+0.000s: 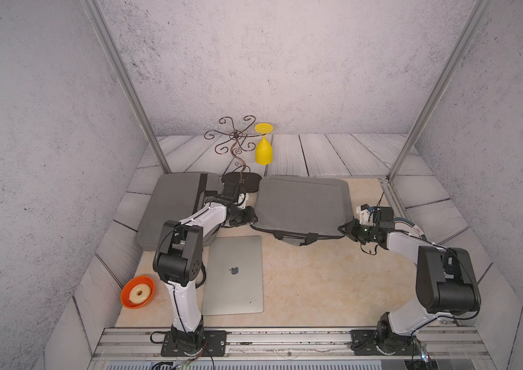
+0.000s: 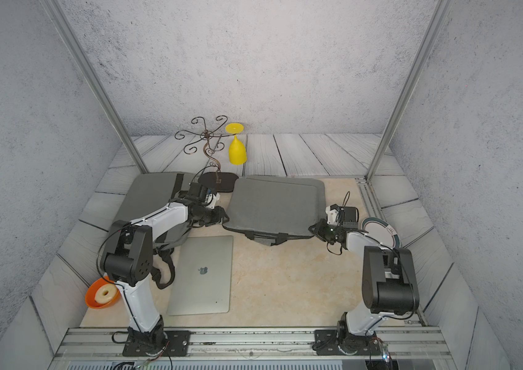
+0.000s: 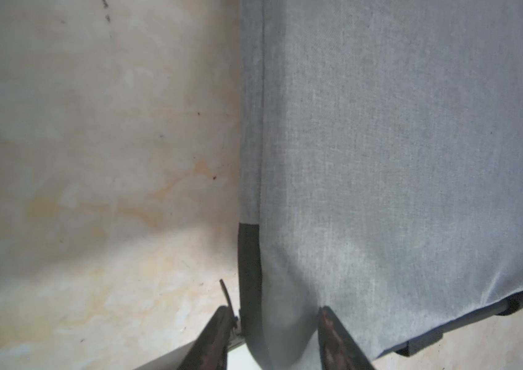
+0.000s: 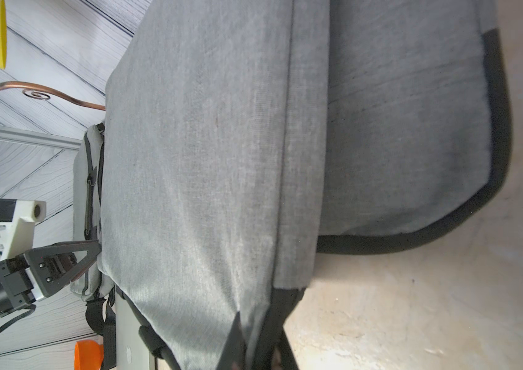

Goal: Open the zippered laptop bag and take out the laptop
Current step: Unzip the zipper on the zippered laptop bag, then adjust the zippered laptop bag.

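On the beige table:
- Laptop bag: grey, lying flat, long axis side to side, handles toward the robot.
- Laptop: closed, outside the bag, robot-side of its left corner, long axis front to back; left arm nearer.
- Left gripper: spread astride that corner.
- Right gripper: pinching the bag's right near corner.

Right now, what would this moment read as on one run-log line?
laptop: out, flat on table | left tool: open, astride laptop bag edge | right tool: shut on its corner
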`<state>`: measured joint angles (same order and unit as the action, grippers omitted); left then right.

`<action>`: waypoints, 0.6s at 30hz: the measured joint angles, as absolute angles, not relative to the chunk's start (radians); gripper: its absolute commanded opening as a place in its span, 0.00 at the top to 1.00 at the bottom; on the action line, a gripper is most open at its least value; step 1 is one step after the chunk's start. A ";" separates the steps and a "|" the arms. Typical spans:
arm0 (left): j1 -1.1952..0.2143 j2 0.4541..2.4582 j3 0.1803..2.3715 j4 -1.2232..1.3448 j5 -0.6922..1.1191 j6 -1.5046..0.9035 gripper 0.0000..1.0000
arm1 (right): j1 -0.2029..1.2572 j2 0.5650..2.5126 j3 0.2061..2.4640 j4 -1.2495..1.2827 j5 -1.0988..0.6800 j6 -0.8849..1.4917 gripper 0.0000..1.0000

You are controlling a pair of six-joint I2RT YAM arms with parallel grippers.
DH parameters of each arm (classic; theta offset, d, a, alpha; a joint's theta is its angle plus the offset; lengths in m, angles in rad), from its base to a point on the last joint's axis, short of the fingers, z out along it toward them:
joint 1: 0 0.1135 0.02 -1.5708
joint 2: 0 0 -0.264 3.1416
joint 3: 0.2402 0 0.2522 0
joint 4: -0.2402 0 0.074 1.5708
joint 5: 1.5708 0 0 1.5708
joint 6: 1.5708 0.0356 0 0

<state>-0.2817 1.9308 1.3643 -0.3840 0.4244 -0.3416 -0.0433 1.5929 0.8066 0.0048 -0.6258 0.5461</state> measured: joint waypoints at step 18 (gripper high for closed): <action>-0.283 1.911 1.368 -0.381 0.485 -0.367 1.00 | -0.049 1.593 0.849 -0.023 -0.620 0.546 1.00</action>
